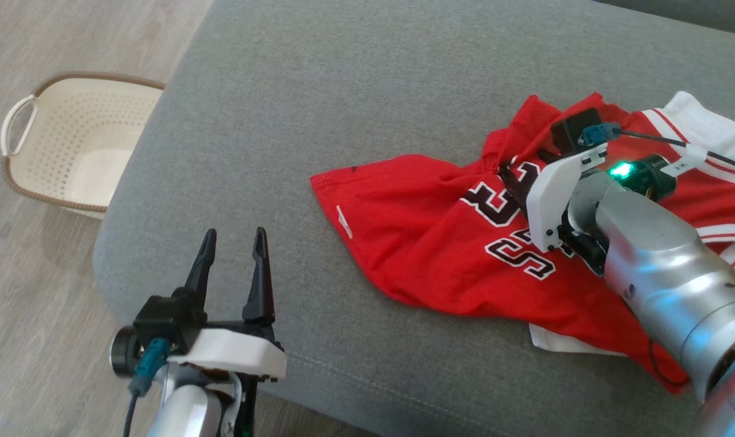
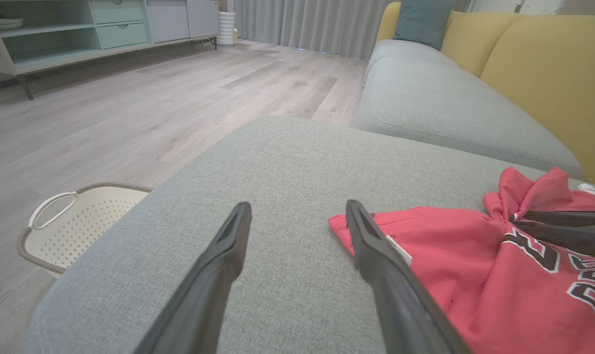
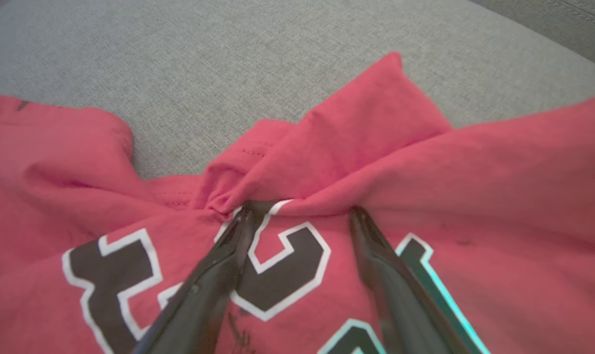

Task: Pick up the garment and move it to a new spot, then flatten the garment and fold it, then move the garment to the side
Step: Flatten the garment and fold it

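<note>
The garment [image 1: 416,230] is a red jersey with black and white lettering, lying crumpled on the grey cushion [image 1: 343,79]. My right gripper [image 1: 519,176] rests on its lettered middle. In the right wrist view that gripper [image 3: 303,209] is open, both fingertips pushed against a bunched fold of the garment [image 3: 376,147], with nothing pinched between them. My left gripper [image 1: 234,233] hovers open over bare cushion near the front left corner, left of the garment's hem. The left wrist view shows it [image 2: 298,206] with its right finger just overlapping the edge of the garment [image 2: 474,255].
A cream perforated basket [image 1: 70,145] stands on the wood floor left of the cushion. A white part of the red jersey, with red stripes [image 1: 701,127], lies at the far right. A grey and yellow sofa [image 2: 548,73] lies beyond.
</note>
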Available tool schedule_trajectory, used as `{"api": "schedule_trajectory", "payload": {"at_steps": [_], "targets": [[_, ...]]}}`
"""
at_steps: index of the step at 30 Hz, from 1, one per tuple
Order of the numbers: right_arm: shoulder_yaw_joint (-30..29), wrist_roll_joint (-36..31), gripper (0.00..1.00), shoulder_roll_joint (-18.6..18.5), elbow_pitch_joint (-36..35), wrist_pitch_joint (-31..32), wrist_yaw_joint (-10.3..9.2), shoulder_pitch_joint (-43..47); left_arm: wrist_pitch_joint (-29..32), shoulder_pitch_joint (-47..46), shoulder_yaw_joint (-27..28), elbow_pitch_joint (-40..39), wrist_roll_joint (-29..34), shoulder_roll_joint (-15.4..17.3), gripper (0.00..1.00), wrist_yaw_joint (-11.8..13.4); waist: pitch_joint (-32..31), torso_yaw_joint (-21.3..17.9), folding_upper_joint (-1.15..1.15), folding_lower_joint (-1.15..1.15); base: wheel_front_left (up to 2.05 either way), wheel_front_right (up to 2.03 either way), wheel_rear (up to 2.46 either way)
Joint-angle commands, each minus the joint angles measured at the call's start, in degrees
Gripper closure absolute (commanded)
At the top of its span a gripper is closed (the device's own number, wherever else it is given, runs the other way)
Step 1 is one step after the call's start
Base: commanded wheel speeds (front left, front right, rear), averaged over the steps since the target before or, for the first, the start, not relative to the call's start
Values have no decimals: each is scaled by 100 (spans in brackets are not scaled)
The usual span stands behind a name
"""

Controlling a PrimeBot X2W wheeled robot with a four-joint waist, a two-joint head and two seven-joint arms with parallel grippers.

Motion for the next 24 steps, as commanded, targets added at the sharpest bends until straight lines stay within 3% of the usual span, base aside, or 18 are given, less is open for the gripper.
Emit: {"api": "schedule_trajectory", "payload": {"at_steps": [1, 3, 5, 6, 14, 24], "targets": [[80, -58, 4, 62, 27, 86, -5, 58, -71, -165, 145, -193, -49, 8, 0, 36, -3, 26, 0, 0, 0, 0, 0], [108, -111, 52, 61, 80, 150, -5, 92, -71, -161, 139, -189, -54, 8, 0, 38, -9, 56, 0, 0, 0, 0, 0], [123, -144, 75, 52, 124, 156, -5, 105, -71, -154, 138, -187, -54, 8, 0, 39, -19, 80, 0, 0, 0, 0, 0], [132, -185, 98, 38, 152, 130, -5, 90, -71, -148, 136, -189, -53, 8, 0, 41, -21, 91, 0, 0, 0, 0, 0], [127, -526, 100, -213, 351, -287, -5, -424, -71, -141, 123, -242, -63, 8, 0, 60, 79, 175, 0, 0, 0, 0, 0], [-227, -1176, 100, -881, 388, -464, -5, -1290, -71, -231, 59, -255, -81, 7, 0, 64, 235, 324, 0, 0, 0, 0, 0]]}}
